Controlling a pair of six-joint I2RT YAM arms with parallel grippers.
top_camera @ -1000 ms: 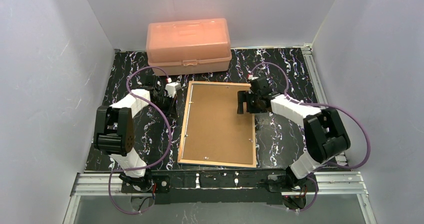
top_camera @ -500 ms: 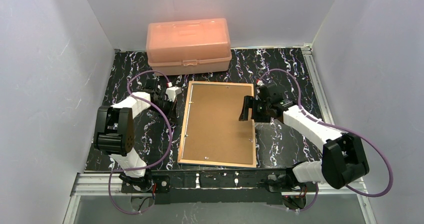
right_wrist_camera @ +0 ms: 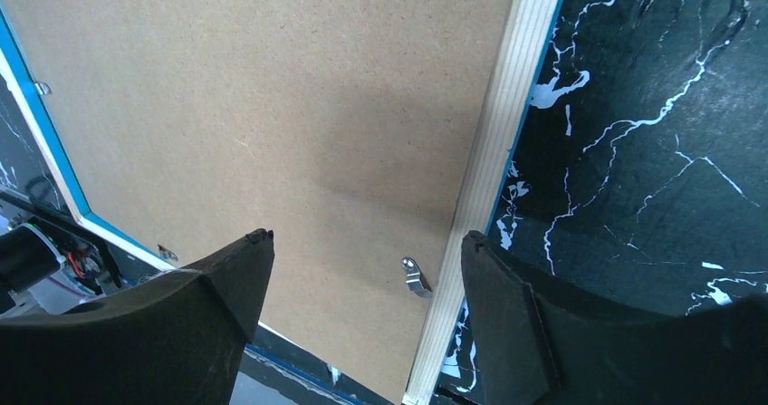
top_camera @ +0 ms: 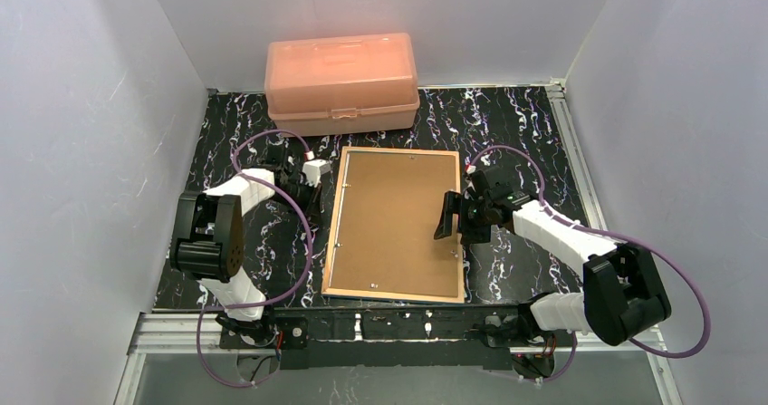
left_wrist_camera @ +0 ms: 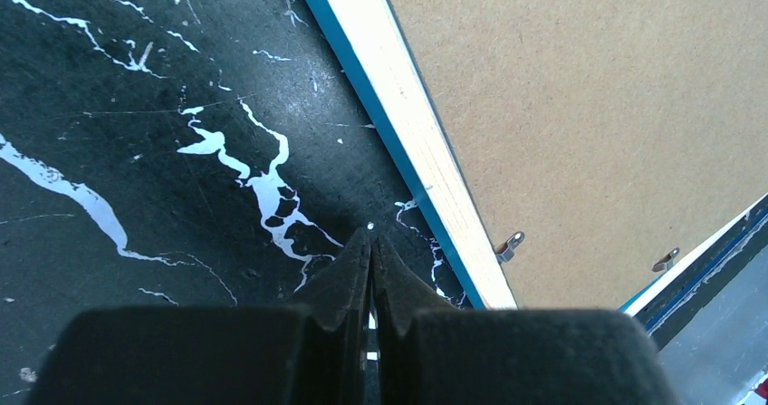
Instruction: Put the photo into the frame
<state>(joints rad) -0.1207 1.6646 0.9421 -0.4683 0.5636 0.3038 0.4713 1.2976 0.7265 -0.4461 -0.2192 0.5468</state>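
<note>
Your right jaws gape wide astride the right long rail of the face-down frame (right_wrist_camera: 494,151) — turn clip (right_wrist_camera: 416,276) directly between them — while your left jaws, shut empty, hover just off its left rail; the photo isn't visible.

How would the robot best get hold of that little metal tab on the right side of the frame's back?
Likely by the tab's free end, which juts from the frame's wooden rail over the brown board. Come from straight above, since the frame lies flat; the right gripper hangs there, jaws open.
</note>
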